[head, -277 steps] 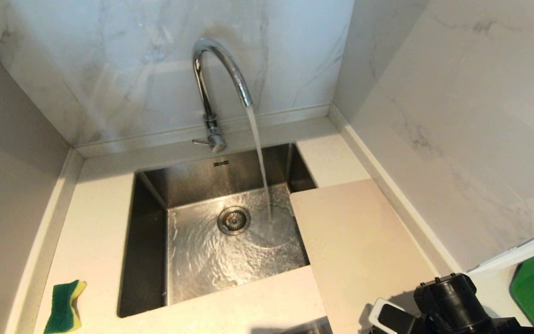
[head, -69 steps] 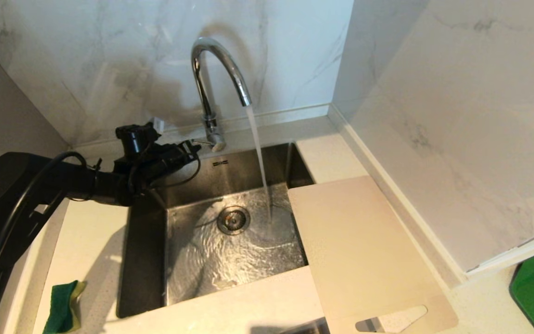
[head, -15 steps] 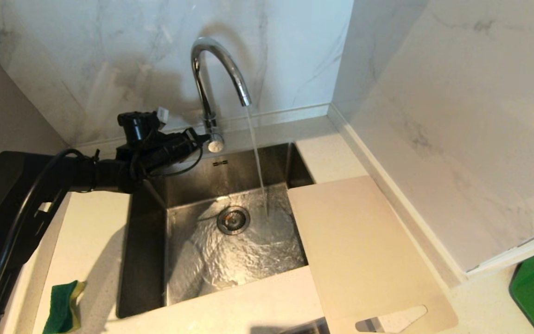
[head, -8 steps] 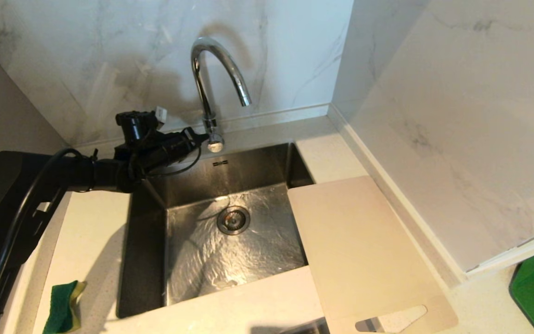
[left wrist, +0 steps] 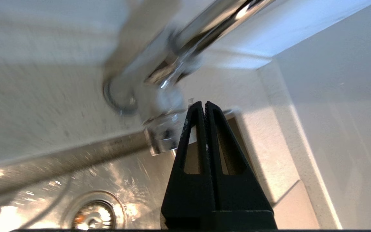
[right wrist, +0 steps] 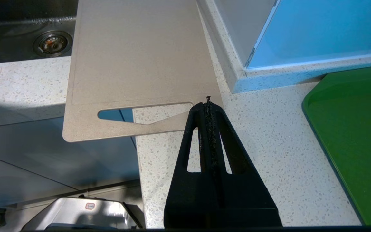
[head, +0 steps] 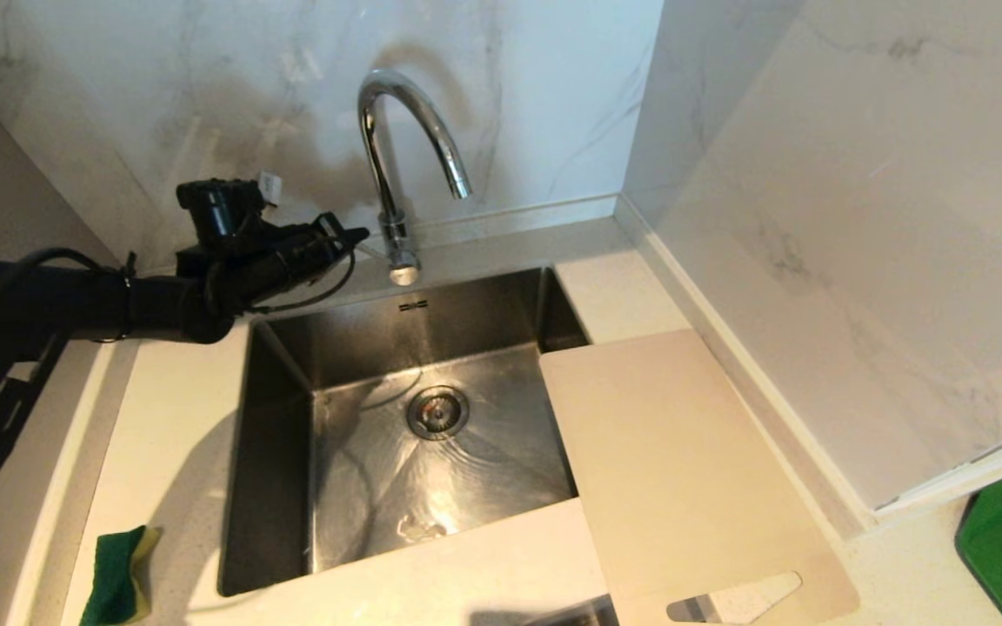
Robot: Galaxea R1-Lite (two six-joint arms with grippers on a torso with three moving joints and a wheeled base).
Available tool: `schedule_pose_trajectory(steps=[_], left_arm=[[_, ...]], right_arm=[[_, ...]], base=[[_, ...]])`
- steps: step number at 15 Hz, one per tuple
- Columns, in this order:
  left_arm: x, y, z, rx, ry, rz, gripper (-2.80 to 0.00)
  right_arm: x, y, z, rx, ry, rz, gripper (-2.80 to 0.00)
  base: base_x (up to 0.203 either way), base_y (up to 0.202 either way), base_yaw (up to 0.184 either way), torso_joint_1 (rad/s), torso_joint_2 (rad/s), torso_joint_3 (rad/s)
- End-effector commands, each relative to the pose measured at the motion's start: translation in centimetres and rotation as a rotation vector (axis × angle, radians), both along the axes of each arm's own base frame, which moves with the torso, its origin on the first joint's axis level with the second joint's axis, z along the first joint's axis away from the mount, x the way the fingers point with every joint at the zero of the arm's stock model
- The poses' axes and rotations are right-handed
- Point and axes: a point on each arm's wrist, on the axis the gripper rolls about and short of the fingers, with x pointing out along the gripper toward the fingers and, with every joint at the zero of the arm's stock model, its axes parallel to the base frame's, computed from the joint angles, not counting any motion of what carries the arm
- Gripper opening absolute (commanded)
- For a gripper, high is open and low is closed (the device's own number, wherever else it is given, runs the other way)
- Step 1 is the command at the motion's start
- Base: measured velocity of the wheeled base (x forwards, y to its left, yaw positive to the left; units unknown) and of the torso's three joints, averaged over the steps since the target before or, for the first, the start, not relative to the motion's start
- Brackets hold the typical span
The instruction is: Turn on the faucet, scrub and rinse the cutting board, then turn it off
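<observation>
Head view shows us the faucet (head: pixel 397 165) standing at the back rim of the sink (head: pixel 275 417), its arched spout dry, no water falling. The basin floor is wet around the drain (head: pixel 437 412). Our left tool (head: pixel 353 235) hangs just left of the faucet's base, fingers pressed together and empty, apart from the chrome. The cutting board (head: pixel 675 469) lies flat on the surface (head: pixel 170 435), its left edge overhanging the sink's right side, its handle hole nearest us. A green and yellow sponge (head: pixel 118 574) sits on the surface at the near left.

Left wrist view adds what the head camera cannot give: the shut tips (left wrist: pixel 204 104) close beside the faucet's base fitting (left wrist: pixel 159 129); whether they touch is unclear.

Right wrist view alone shows our right tool (right wrist: pixel 208 103), fingers together and empty, hovering beside the board's handle-hole corner (right wrist: pixel 140 64), with a green tray (right wrist: pixel 353 138) to one side.

One second ago the spout was already dry and the left tool sat lower, against the base; now the tool has lifted up and away to the left.
</observation>
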Motion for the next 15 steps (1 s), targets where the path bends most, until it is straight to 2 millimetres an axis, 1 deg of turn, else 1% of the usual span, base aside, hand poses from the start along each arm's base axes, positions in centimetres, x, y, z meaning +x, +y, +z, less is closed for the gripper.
schedule_pose_trajectory(steps=[1,2,4,5,6,7,9,11,13,15], left_arm=[[-4.3,0.7,5.0,0.039,-0.094,-0.002,-2.80],[-6.0,1.0,6.0,0.073,-0.113,0.003,-2.80],[-10.7,1.7,8.8,0.113,-0.146,0.017,-2.80],[-13.1,2.2,9.6,0.128,-0.145,0.021,-2.80],[-15.6,2.8,9.9,0.156,-0.133,0.026,-2.80],[-18.1,3.6,9.6,0.205,-0.116,0.042,-2.80],[-22.8,5.8,9.3,0.330,-0.114,0.114,-2.80],[-27.6,7.6,9.4,0.426,-0.139,0.199,-2.80],[-32.4,8.9,9.2,0.505,-0.159,0.286,-2.80],[-37.0,9.5,8.2,0.551,-0.158,0.341,-2.80]], right_arm=[[0.0,0.0,0.0,-0.001,0.000,0.001,-2.80],[0.0,0.0,0.0,-0.001,-0.003,0.001,-2.80],[0.0,0.0,0.0,-0.001,-0.001,0.001,-2.80],[0.0,0.0,0.0,-0.001,-0.002,0.001,-2.80],[0.0,0.0,0.0,-0.001,-0.001,0.001,-2.80],[0.0,0.0,0.0,-0.001,-0.003,0.001,-2.80],[0.0,0.0,0.0,-0.001,-0.003,0.001,-2.80],[0.0,0.0,0.0,-0.001,-0.003,0.001,-2.80],[0.0,0.0,0.0,-0.001,0.000,0.001,-2.80],[0.0,0.0,0.0,-0.001,-0.002,0.001,-2.80]], base=[[0.000,0.000,0.000,0.000,0.00,0.000],[0.000,0.000,0.000,0.000,0.00,0.000],[0.000,0.000,0.000,0.000,0.00,0.000],[0.000,0.000,0.000,0.000,0.00,0.000],[0.000,0.000,0.000,0.000,0.00,0.000],[0.000,0.000,0.000,0.000,0.00,0.000],[0.000,0.000,0.000,0.000,0.00,0.000],[0.000,0.000,0.000,0.000,0.00,0.000],[0.000,0.000,0.000,0.000,0.00,0.000],[0.000,0.000,0.000,0.000,0.00,0.000]])
